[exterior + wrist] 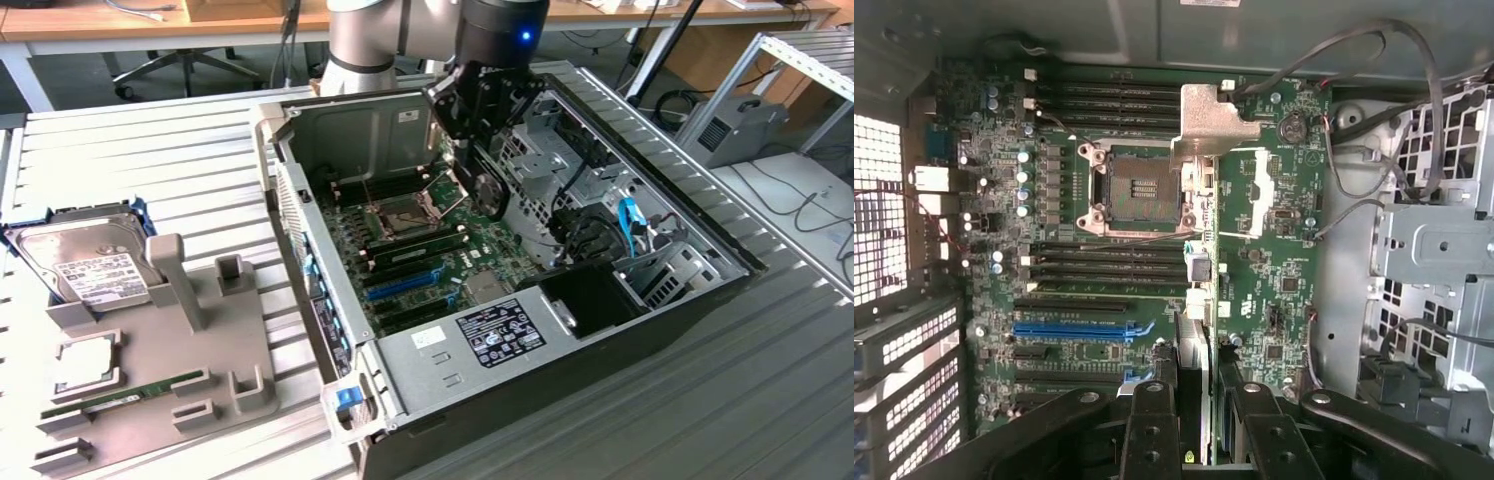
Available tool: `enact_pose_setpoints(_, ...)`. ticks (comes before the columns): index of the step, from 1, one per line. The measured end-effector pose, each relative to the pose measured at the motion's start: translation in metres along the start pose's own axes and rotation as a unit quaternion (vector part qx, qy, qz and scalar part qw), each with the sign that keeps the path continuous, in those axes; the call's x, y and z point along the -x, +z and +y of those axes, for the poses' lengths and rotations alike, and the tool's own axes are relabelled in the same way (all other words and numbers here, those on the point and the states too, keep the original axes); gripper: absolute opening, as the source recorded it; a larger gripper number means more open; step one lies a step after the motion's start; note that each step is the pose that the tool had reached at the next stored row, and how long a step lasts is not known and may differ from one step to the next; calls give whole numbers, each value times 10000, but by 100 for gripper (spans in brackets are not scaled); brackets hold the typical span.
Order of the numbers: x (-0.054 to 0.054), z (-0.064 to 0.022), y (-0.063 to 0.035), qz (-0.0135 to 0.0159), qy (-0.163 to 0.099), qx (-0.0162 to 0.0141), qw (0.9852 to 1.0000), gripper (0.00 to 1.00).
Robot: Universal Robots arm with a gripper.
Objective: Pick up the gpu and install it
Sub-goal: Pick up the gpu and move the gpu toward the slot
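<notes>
My gripper (482,140) hangs inside the open computer case (441,385), shut on the gpu (491,192). The card hangs upright below the fingers, over the motherboard (420,245). In the wrist view the gpu (1197,300) shows edge-on between the two black fingers (1151,425). Its silver end bracket (1210,120) lies over the area beside the CPU socket (1139,190). The gripper (1196,410) sits to one side of the blue expansion slot (1079,328). The card's lower edge is clear of the board as far as I can tell.
A grey fixture tray (200,385) at the exterior view's left carries a hard drive (83,268), a CPU (87,362) and a memory stick (127,392). The drive cage (1439,240), loose cables (1354,170) and case walls crowd the card.
</notes>
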State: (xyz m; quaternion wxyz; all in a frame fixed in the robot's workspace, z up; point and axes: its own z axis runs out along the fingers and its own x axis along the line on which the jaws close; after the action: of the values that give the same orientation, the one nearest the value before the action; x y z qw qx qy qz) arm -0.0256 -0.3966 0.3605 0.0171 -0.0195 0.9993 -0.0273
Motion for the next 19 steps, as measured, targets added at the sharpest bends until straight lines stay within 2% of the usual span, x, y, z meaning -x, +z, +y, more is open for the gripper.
enact_pose_setpoints(19,-3,5,95,0,0,0,10000,26)
